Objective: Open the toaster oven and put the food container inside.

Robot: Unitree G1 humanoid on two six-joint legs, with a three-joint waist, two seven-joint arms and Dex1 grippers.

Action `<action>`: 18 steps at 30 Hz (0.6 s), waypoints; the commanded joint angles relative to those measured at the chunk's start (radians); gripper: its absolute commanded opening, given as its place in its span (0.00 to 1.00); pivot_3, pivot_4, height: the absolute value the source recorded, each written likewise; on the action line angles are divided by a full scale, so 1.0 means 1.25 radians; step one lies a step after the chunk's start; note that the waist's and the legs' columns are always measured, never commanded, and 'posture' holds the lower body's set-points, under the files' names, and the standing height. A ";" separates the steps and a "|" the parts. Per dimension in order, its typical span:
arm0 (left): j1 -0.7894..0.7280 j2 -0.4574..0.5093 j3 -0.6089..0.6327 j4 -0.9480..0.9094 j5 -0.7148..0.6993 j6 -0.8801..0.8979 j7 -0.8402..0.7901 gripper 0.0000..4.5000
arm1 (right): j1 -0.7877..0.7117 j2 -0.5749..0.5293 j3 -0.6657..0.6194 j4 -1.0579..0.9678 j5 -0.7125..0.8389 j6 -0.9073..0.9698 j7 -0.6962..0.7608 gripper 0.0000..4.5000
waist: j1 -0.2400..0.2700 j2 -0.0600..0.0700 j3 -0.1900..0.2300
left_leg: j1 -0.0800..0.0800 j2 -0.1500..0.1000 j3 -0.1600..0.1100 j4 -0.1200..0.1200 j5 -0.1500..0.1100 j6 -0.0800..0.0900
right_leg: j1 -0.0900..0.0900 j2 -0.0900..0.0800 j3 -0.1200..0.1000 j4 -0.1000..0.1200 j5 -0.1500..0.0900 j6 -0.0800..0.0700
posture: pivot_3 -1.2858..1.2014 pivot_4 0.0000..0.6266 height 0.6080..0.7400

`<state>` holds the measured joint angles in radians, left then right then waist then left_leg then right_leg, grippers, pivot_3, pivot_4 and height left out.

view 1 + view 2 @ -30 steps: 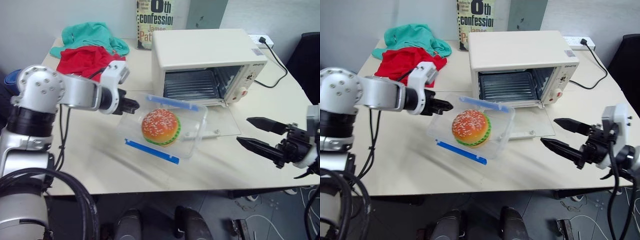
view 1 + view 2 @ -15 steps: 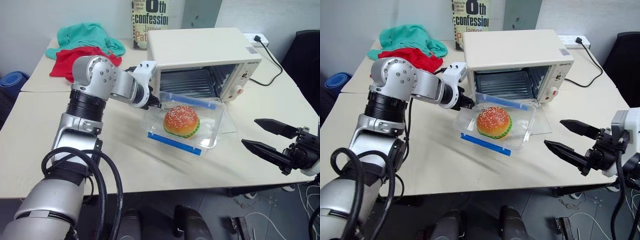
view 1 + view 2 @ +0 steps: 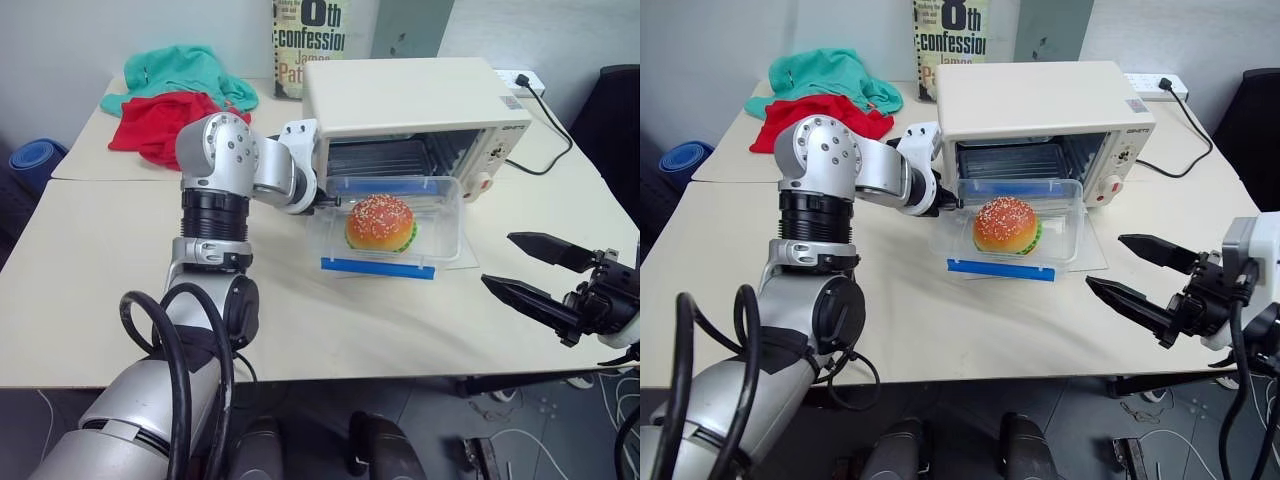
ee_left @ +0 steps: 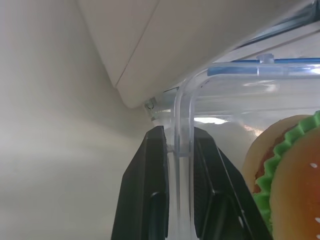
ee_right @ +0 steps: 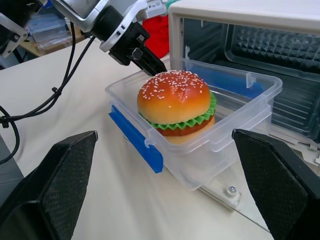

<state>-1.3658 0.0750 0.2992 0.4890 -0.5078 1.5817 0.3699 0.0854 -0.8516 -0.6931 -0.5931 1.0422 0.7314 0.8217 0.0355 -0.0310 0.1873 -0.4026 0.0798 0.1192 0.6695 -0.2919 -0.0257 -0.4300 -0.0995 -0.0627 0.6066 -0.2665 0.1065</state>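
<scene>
Food container [image 3: 390, 228] at open toaster oven [image 3: 415, 125], clothes [image 3: 175, 95] behind

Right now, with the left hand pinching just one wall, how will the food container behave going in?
The food container is thin clear plastic, so its wall will probably flex where the left hand pinches it. The burger sits loose and may slide. It looks light, so it could pivot.

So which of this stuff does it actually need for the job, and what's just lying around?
Needed:
- toaster oven, door open
- food container with the burger, its wall pinched by the left tool
- right tool, open, waiting

Lying about:
- red cloth
- teal cloth
- book
- power strip
</scene>
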 commanded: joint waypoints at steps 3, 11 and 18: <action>-0.048 -0.026 0.027 -0.019 0.057 -0.004 -0.019 0.46 | -0.022 -0.001 0.025 -0.011 -0.002 -0.026 -0.021 1.00 | 0.003 0.000 0.000 | 0.000 0.000 0.000 0.000 0.000 0.000 | 0.000 0.000 0.000 0.000 0.000 0.000 | 0.52 0.24 1.00; -0.034 0.044 -0.064 -0.110 0.039 -0.028 -0.196 0.66 | -0.015 0.008 0.031 -0.031 0.005 -0.026 -0.063 1.00 | 0.001 0.000 0.000 | 0.000 0.000 0.001 -0.001 0.000 -0.001 | -0.001 0.000 0.000 0.000 0.000 0.000 | 0.52 0.24 1.00; 0.070 0.190 -0.095 -0.270 -0.089 -0.085 -0.507 0.66 | 0.002 -0.002 0.019 -0.058 0.075 0.002 -0.096 1.00 | -0.007 0.001 0.000 | 0.000 0.000 0.001 -0.001 0.001 -0.002 | -0.001 0.000 0.000 0.002 0.000 0.000 | 0.52 0.24 1.00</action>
<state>-1.2751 0.2937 0.1846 0.2261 -0.5622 1.5193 -0.1694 0.0875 -0.8473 -0.6361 -0.6288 1.0951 0.7303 0.7140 0.0266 -0.0300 0.1868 -0.4024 0.0803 0.1199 0.6689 -0.2903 -0.0279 -0.4312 -0.0995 -0.0626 0.6095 -0.2664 0.1059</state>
